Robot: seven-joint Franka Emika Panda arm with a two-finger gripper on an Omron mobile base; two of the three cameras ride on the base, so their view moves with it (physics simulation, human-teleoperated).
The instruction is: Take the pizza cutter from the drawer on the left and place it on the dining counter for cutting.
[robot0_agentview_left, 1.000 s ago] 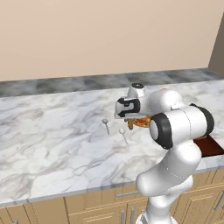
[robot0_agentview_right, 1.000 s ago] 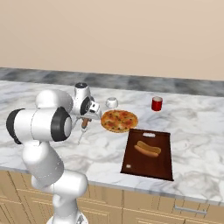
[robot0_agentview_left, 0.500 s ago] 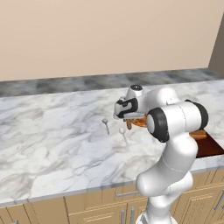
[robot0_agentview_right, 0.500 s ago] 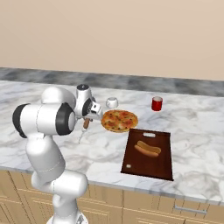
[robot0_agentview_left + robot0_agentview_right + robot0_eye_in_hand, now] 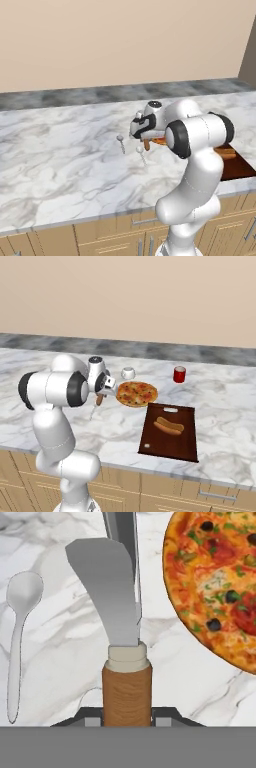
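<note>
Wood-handled pizza cutter [image 5: 126, 677] between jaws, veined marble dining counter [image 5: 65, 657]

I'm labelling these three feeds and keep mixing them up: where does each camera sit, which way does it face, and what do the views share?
Left base view: behind the arm on its left, looking forward and down over the dining counter; the white arm rises at lower right.
Right base view: behind on the right, facing the same counter; the arm rises at lower left, beside the pizza and cutting board.
Hand view: on the hand, looking down along the tool at the pizza cutter.
Shared: marble top, pizza, spoon.
</note>
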